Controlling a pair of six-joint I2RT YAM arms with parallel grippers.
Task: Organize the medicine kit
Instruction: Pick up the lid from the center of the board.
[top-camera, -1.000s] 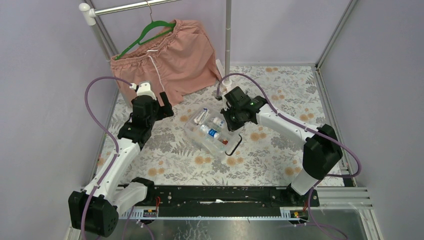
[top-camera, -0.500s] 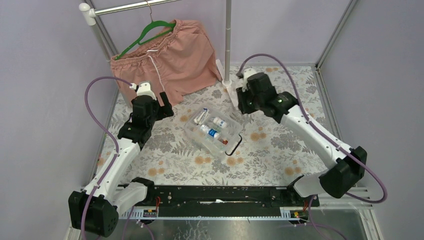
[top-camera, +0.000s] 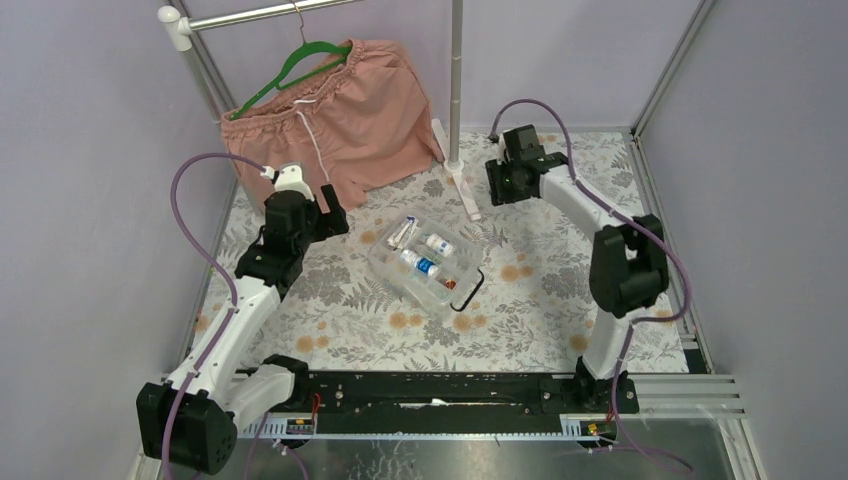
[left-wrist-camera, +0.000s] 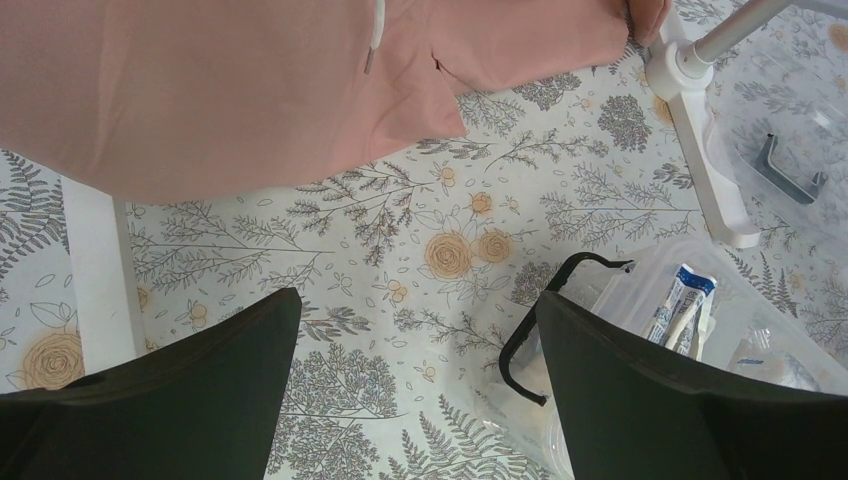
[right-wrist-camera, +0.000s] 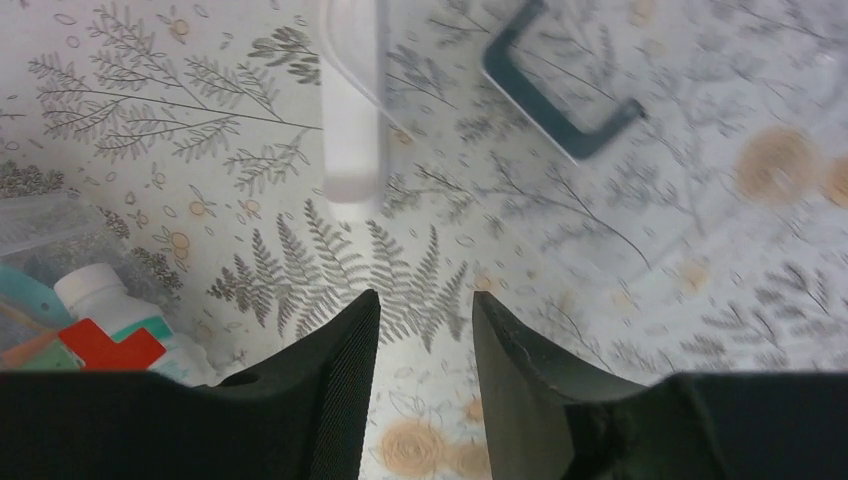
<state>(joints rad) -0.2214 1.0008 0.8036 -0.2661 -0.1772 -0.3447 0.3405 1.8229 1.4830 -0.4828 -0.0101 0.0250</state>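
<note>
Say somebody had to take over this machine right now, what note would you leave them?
Left fingers: wide open, empty, hovering over the table left of the box.
Right fingers: partly open, empty, near the lid.
Box: mid-table, open, holding bottles and a tube.
Lid: flat on the table beside the rack's white foot.
Done: lid off.
Left: any sorting of the contents, then probably the lid back on.

Bare table (top-camera: 560, 290) right of the box (top-camera: 425, 262) gives me open passage. The rack's white foot (top-camera: 465, 195) and pole (top-camera: 456, 80) stand just left of my right gripper (right-wrist-camera: 425, 298).
</note>
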